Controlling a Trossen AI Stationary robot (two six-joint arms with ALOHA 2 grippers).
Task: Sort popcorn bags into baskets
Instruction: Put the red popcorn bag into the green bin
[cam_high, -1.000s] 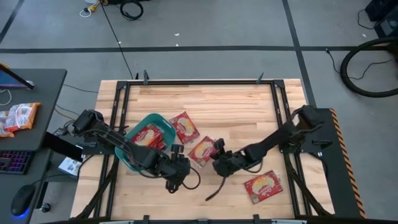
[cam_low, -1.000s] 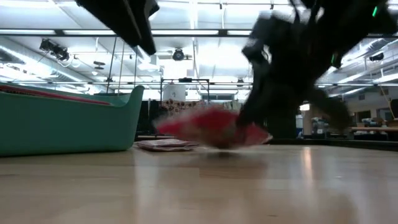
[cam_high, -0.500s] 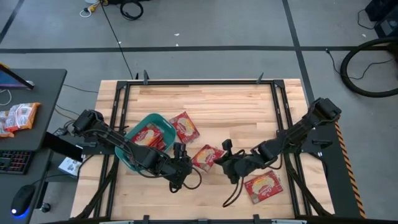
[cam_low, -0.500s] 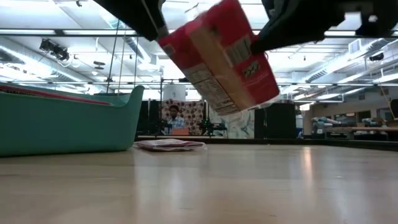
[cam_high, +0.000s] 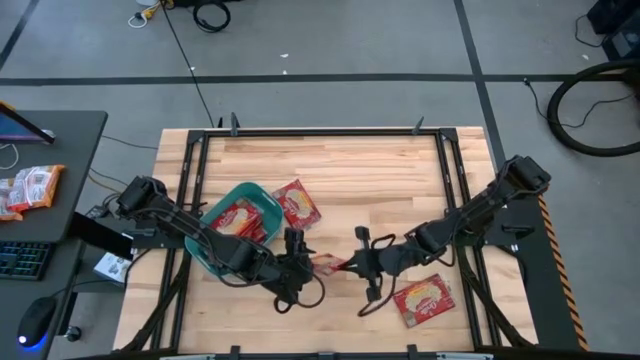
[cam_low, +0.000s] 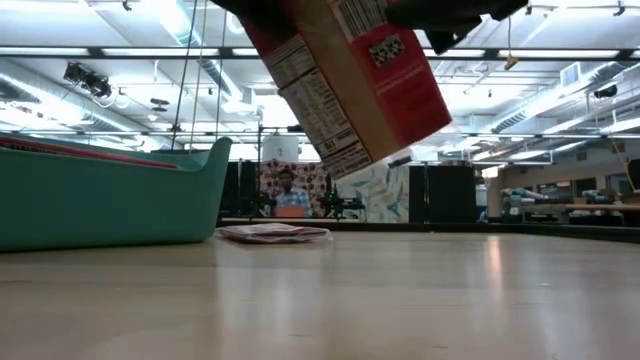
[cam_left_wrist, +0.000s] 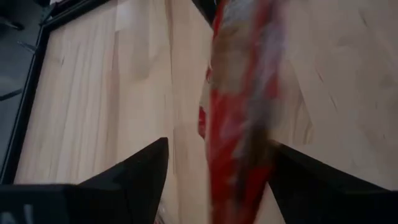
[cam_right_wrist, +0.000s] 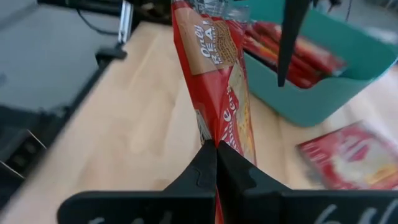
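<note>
Above the desk (cam_high: 400, 160), between both arms, hangs a popcorn bag (cam_low: 350, 85).
We judge it light and soft; right claw (cam_right_wrist: 216, 152) pinches its edge, left claw (cam_left_wrist: 214, 165) spreads around it.

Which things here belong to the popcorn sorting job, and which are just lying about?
Job: teal basket, packets inside it, lifted packet pinched by the right gripper, open left gripper around it, packet beside the basket, packet near the right arm.
Lying about: keyboard, mouse, snack packs on the side desk, floor cable.
</note>
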